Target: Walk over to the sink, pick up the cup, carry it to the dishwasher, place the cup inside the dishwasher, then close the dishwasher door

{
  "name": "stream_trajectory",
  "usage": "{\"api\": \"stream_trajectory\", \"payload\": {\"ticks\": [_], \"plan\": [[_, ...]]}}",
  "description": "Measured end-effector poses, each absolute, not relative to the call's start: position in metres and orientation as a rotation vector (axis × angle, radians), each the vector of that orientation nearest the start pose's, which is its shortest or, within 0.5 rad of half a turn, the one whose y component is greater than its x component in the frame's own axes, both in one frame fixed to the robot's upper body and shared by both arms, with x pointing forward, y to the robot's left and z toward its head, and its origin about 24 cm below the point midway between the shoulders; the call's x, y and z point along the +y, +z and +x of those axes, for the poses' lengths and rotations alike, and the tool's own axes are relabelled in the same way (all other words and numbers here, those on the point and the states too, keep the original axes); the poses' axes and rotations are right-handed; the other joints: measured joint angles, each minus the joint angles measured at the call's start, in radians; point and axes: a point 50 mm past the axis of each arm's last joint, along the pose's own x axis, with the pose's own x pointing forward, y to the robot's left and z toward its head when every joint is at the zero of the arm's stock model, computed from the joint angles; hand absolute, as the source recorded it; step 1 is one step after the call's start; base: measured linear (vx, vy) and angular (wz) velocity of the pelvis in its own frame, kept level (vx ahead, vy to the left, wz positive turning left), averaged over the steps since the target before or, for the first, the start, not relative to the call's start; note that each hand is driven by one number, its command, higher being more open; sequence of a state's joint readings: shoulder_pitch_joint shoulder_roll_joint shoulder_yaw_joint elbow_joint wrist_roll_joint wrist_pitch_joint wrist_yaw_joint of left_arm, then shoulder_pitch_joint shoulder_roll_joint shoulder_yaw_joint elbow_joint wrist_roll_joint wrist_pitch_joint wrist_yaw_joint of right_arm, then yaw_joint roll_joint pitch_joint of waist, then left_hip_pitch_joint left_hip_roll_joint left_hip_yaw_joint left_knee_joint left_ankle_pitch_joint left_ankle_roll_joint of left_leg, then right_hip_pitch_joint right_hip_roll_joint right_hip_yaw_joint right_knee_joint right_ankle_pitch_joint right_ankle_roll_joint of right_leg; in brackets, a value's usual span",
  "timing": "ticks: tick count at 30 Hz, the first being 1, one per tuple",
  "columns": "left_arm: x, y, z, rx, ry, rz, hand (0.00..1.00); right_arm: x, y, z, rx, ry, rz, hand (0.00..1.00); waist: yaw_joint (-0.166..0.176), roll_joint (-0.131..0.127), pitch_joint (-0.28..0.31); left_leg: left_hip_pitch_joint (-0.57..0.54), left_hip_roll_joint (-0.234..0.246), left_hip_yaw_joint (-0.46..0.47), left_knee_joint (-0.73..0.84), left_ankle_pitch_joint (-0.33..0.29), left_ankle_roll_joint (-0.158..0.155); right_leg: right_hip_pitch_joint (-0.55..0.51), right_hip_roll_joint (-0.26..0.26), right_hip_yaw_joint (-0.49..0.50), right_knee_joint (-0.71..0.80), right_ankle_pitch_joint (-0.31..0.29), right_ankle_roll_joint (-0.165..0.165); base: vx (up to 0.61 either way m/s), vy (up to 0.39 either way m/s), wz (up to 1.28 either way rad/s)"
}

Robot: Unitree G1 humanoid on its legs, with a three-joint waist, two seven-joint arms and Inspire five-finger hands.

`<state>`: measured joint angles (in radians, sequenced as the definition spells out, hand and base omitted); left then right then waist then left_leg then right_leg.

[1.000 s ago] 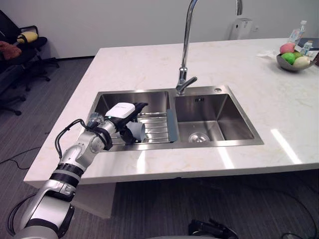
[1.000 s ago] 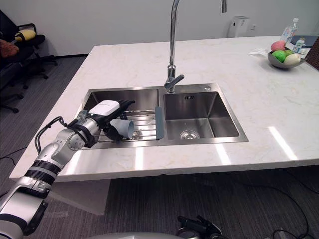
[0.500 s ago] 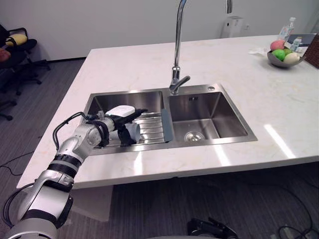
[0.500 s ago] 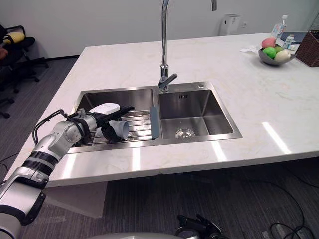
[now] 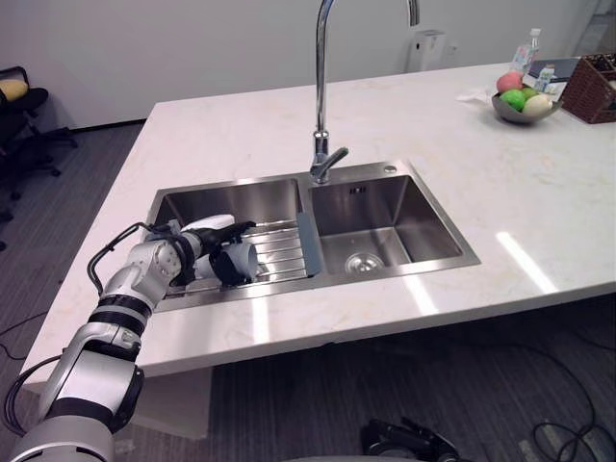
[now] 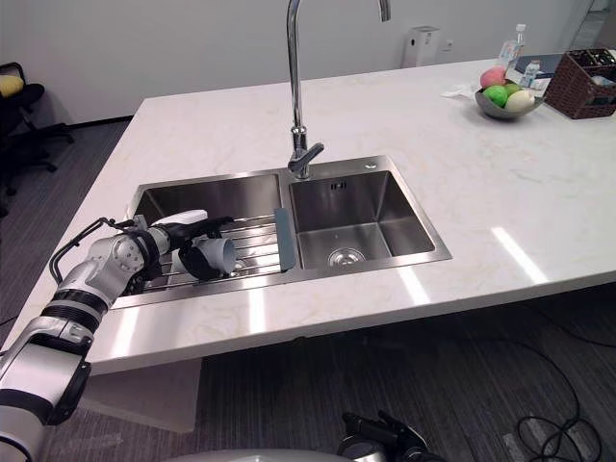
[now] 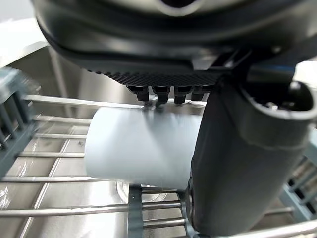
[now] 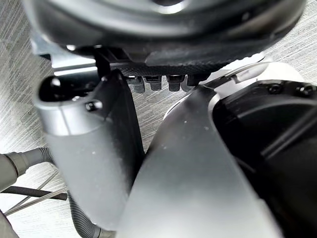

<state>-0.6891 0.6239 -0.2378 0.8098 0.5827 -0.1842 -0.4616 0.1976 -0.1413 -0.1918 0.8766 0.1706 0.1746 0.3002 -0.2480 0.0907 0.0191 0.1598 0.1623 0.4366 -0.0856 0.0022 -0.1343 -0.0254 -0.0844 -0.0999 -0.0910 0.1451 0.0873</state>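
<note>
Stainless-steel double sink (image 5: 438, 219) set in a pale stone countertop (image 5: 539, 221), with a tall faucet (image 5: 320, 87) rising behind the divider between the basins. The left hand (image 5: 205, 227) reaches into the left basin and is open around the cup (image 5: 238, 262), which lies on its side on the wire rack (image 5: 281, 252), its open mouth turned toward the rack's grey end piece. Compared with one second ago the whole scene sits further left in both eye views, a shift of the camera. A wicker basket (image 6: 589, 85) has thereby come into view beside the fruit bowl (image 6: 500, 99) at the far right of the countertop. Relative to the rack, the cup remains in the same place. The hand now lies lower and flatter, with less of its white back showing, and the cup reads paler than before. The eye views give the layout of the sink and the cup's open end, but not the placing of the fingers. The left wrist view supplies it: the fingers (image 7: 163, 91) are over the cup's upper side and the thumb (image 7: 237, 163) crosses in front of one end. Whether the cup rests on the bars beneath it or clears them cannot be told. The right wrist view shows the right hand (image 8: 89, 163) over the floor, well apart from the work; it is open.
</note>
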Motion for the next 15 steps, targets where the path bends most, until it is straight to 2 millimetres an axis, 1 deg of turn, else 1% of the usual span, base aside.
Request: {"api": "stream_trajectory", "payload": {"ticks": [1,5,7,8,9,15], "plan": [[0.251,0.086,0.357,0.323,-0.463,1.213,0.0,-0.219,-0.154,0.07,1.153,-0.111,0.313,1.0,0.0,0.001,0.0,0.002,0.0,0.002,0.0,0.0,0.0,0.001,0.0,0.002,0.0,0.0,0.0,-0.03,-0.018,-0.05],[0.259,0.079,0.357,0.383,-0.41,1.155,0.0,-0.219,-0.154,0.07,1.159,-0.107,0.31,1.0,-0.002,0.004,0.002,0.014,0.002,0.02,0.002,-0.005,-0.004,0.003,0.005,0.02,0.0,0.001,-0.003,-0.06,-0.026,-0.14],[0.278,0.07,0.352,0.48,-0.327,1.126,0.0,-0.219,-0.154,0.073,1.154,-0.097,0.309,1.0,-0.016,0.01,0.003,0.016,0.008,0.035,0.008,-0.013,-0.009,-0.002,0.011,0.033,0.0,0.0,-0.004,-0.06,-0.037,-0.19],[0.28,0.07,0.352,0.492,-0.316,1.135,0.0,-0.22,-0.154,0.074,1.153,-0.095,0.309,1.0,-0.016,0.011,0.003,0.015,0.01,0.039,0.01,-0.014,-0.011,-0.004,0.014,0.037,0.0,-0.001,-0.005,-0.04,-0.04,-0.17],[0.285,0.065,0.349,0.534,-0.303,1.132,0.0,-0.22,-0.154,0.074,1.153,-0.092,0.309,1.0,-0.016,0.013,0.004,0.014,0.014,0.043,0.012,-0.017,-0.015,-0.007,0.017,0.039,0.0,-0.001,-0.005,-0.02,-0.034,-0.09],[0.287,0.064,0.347,0.505,-0.295,1.11,0.0,-0.221,-0.154,0.075,1.163,-0.084,0.304,1.0,-0.013,0.017,0.007,0.013,0.029,0.042,0.018,-0.019,-0.017,-0.005,0.031,0.036,0.0,-0.001,-0.014,0.0,-0.023,0.0]]}}
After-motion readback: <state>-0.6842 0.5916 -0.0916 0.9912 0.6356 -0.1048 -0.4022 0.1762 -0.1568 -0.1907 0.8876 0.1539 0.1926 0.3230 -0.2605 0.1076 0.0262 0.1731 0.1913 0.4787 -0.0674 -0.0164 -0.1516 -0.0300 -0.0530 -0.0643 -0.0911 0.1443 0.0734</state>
